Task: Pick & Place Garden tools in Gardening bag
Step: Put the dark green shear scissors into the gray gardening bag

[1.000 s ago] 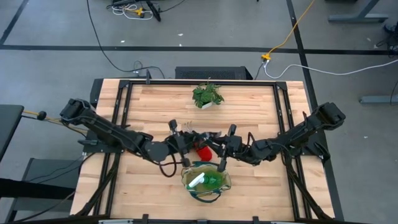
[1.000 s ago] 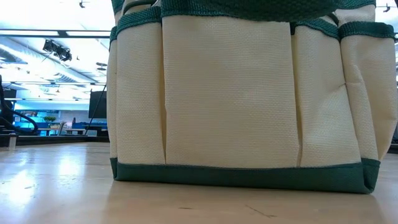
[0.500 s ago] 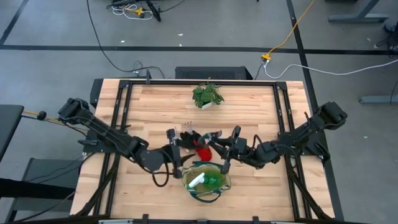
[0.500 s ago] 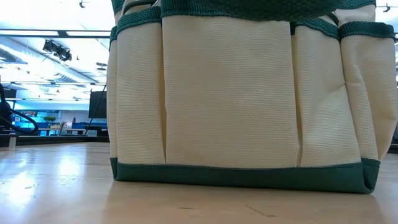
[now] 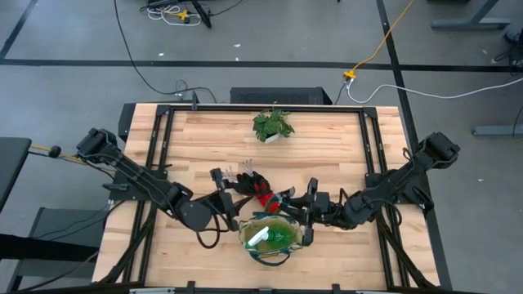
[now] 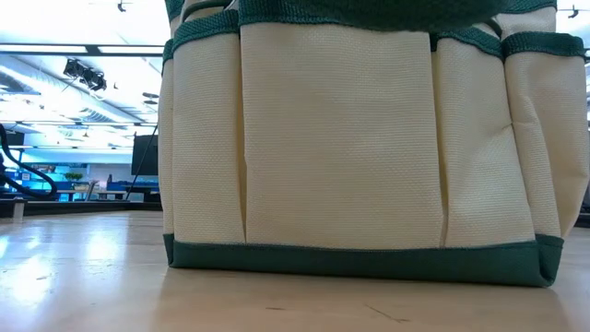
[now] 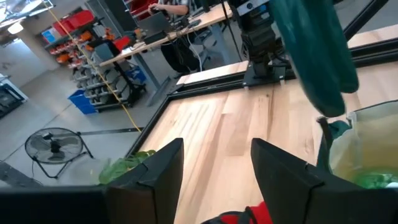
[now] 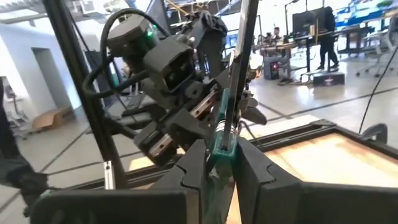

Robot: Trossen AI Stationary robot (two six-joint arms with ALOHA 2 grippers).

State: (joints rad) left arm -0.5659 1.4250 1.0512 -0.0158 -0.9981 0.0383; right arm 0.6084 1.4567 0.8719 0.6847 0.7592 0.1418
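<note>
From above, the gardening bag [image 5: 272, 238] sits at the table's near edge with the spray bottle [image 5: 263, 236] lying inside. The red-and-black gloves [image 5: 263, 196] lie just beyond its rim, nearest the left gripper [image 5: 222, 194], whose fingers stand apart, empty.

The low view shows only the bag's canvas wall.

The left wrist view shows spread fingers (a red scrap just below them).

The right gripper [image 8: 219, 152] pinches a green-handled garden tool, holding it up.
</note>
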